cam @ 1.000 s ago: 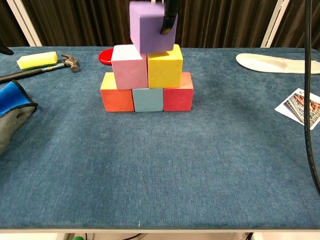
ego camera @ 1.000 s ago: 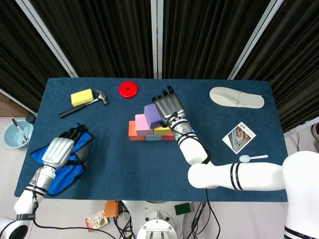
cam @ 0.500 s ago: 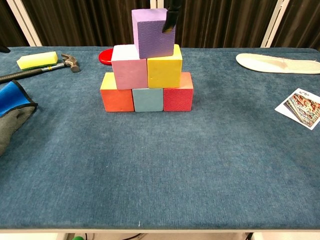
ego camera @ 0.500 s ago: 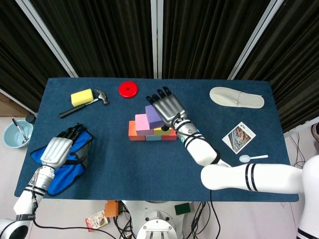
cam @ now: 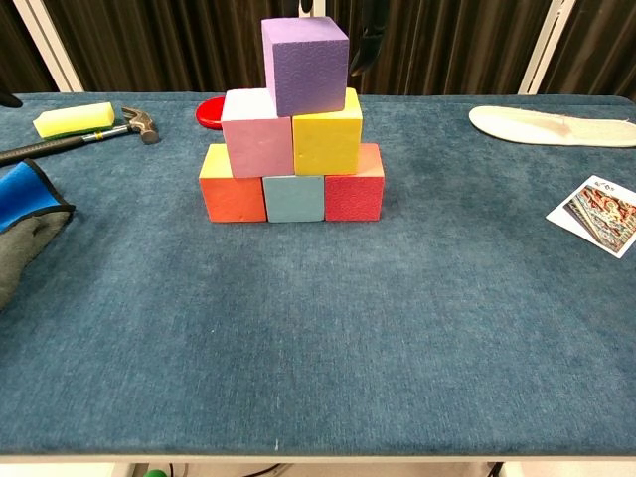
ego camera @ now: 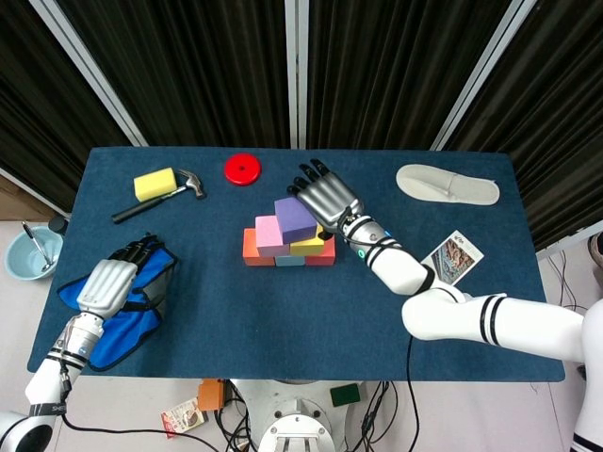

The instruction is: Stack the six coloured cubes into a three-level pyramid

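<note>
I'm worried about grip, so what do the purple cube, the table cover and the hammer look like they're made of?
The purple cube looks like foam: matte, finely grainy faces with no shine. The table cover seems to be dark blue felt or short-pile fabric, mottled and fuzzy. The hammer has a greyish head that looks like dull metal and a dark handle, possibly rubber or plastic; I can't tell which.

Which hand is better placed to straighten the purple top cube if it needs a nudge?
Right. The right hand hovers open just beside the purple cube atop the pyramid, while the left hand rests on the blue cloth at the table's near left corner.
</note>
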Controlling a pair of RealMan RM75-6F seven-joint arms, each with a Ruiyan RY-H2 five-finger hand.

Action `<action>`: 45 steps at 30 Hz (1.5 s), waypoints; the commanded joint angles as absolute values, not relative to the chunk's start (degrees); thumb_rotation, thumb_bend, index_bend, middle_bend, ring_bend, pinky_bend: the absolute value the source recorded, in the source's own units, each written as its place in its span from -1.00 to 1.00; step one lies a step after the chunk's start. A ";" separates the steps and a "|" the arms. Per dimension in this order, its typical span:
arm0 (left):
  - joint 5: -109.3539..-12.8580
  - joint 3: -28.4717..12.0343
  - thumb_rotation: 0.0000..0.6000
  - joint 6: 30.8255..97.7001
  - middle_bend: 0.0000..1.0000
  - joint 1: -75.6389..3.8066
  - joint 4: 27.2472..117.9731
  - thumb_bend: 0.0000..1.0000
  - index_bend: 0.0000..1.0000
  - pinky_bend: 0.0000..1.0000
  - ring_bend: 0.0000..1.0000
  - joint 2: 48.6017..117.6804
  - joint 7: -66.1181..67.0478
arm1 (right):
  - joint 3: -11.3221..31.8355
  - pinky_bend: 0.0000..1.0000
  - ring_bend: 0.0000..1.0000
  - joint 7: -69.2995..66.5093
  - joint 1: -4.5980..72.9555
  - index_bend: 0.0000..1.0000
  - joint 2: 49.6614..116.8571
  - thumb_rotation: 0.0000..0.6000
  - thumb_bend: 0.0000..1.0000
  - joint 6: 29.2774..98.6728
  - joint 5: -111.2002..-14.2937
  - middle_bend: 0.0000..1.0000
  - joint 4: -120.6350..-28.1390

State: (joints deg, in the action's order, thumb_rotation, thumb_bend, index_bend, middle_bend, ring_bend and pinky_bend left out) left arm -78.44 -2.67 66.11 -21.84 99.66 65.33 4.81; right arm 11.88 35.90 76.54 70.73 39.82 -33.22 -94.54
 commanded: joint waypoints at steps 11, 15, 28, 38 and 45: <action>-78.64 -2.51 0.54 66.23 -0.92 -21.55 98.82 -0.61 -0.80 -0.54 -0.80 65.58 3.89 | 11.12 -1.00 -0.92 31.95 77.43 -0.28 73.60 1.00 -0.85 41.82 -34.33 -0.36 -91.66; -78.94 -2.41 0.57 66.57 -0.91 -21.31 98.62 -0.61 -0.80 -0.55 -0.80 65.62 3.51 | 11.01 -1.00 -0.83 32.35 77.65 -0.17 73.80 1.00 -0.76 43.97 -33.37 -0.23 -92.17; -80.13 -2.22 0.56 67.26 -0.92 -20.99 98.30 -0.61 -0.80 -0.55 -0.80 65.86 2.83 | 11.65 -1.00 -0.82 36.09 79.30 -0.15 71.74 1.00 -0.74 51.51 -21.96 -0.23 -100.27; -80.46 -2.00 0.54 67.42 -0.92 -20.71 97.66 -0.61 -0.80 -0.55 -0.80 66.30 2.15 | 12.08 -1.00 -0.82 41.22 82.71 -0.16 75.00 1.00 -0.75 55.00 -15.02 -0.24 -99.95; -80.78 -1.79 0.52 67.51 -0.92 -20.46 96.80 -0.61 -0.80 -0.55 -0.80 66.55 1.31 | 12.37 -1.00 -0.82 44.27 84.53 -0.18 76.23 1.00 -0.75 56.18 -12.19 -0.25 -99.54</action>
